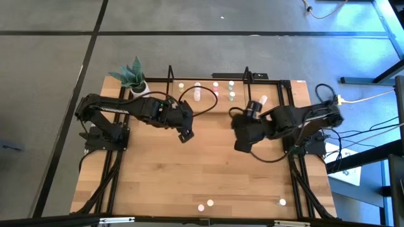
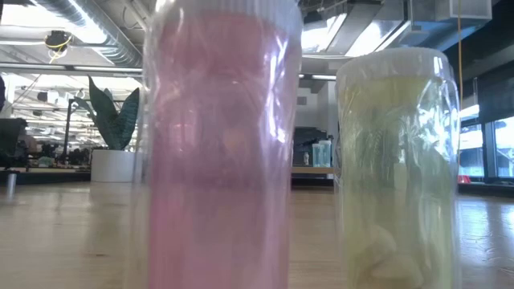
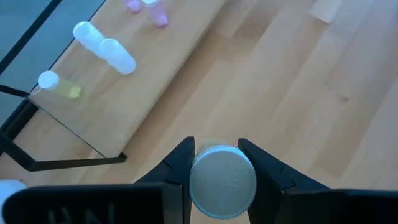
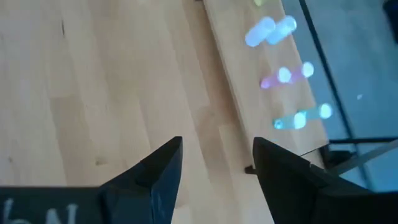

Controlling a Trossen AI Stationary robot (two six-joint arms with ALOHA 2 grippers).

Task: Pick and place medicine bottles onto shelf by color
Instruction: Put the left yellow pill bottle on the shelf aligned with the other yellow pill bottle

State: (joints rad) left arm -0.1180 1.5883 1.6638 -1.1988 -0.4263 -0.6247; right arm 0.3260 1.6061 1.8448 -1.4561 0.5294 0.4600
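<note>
Left pincer [image 3: 214, 163], just short of the shelf [image 3: 186, 68], pinches a white-capped bottle [image 3: 222, 180] above the desk [image 1: 208, 170] w/ right pincer [image 4: 214, 163] spread empty nearby; best carry it level, set it beside same-colour bottles, clear of those already standing there.

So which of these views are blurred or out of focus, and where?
Low view: the pink bottle and yellowish bottle stand too close and look soft. Right wrist view: bottles on the shelf smear into glowing streaks. Left wrist view: sharp on the capped bottle in the left claw.
</note>
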